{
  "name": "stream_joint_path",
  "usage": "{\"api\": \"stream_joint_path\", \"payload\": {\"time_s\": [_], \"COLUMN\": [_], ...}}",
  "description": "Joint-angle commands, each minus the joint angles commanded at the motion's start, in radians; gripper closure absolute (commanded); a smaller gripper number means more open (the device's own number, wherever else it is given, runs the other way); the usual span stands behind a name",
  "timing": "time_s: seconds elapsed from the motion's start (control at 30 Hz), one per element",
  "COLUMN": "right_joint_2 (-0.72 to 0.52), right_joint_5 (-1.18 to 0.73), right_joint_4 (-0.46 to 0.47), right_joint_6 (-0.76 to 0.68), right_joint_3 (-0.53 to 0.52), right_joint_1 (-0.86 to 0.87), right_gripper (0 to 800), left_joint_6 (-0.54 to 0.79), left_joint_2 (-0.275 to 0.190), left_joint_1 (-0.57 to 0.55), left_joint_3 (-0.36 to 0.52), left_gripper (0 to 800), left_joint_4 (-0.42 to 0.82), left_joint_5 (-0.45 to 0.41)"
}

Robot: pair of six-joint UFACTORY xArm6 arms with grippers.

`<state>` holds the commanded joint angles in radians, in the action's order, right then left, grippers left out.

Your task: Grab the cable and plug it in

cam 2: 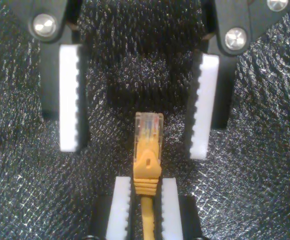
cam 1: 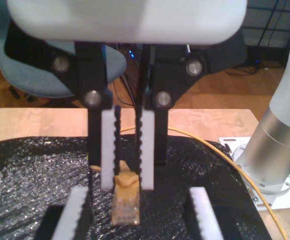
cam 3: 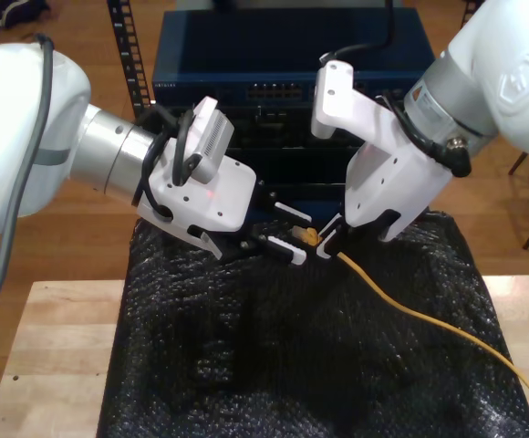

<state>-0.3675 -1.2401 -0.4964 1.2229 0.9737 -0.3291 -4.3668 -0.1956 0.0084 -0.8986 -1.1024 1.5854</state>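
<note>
Now the second gripper [cam 2: 145,187] pinches the yellow cable [cam 2: 147,170] at its boot; the first gripper [cam 3: 287,233] stands open around the clear plug [cam 2: 148,125]. Closing off-centre could twist the plug loose.

A lab or server room: a rack of network equipment [cam 3: 283,91] stands on a wooden floor [cam 3: 91,237], with an office chair [cam 1: 30,70] nearby.
</note>
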Motion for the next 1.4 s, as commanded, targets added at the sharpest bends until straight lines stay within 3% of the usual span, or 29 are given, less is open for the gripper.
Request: {"api": "stream_joint_path", "payload": {"time_s": [0.43,1.27,1.4], "right_joint_2": [0.0,0.0,0.0], "right_joint_5": [0.002,0.003,0.002], "right_joint_4": [0.0,-0.002,-0.002], "right_joint_6": [0.0,0.0,0.0], "right_joint_3": [-0.006,-0.005,-0.005], "right_joint_1": [0.0,0.0,0.0], "right_gripper": [796,796,796], "left_joint_6": [-0.008,-0.008,-0.006], "left_joint_2": [0.003,0.012,0.012], "left_joint_1": [0.02,0.02,0.02], "left_joint_3": [-0.002,0.002,0.002], "left_gripper": [502,514,554], "left_joint_4": [-0.031,-0.034,-0.034], "left_joint_5": [0.0,0.003,0.003]}}
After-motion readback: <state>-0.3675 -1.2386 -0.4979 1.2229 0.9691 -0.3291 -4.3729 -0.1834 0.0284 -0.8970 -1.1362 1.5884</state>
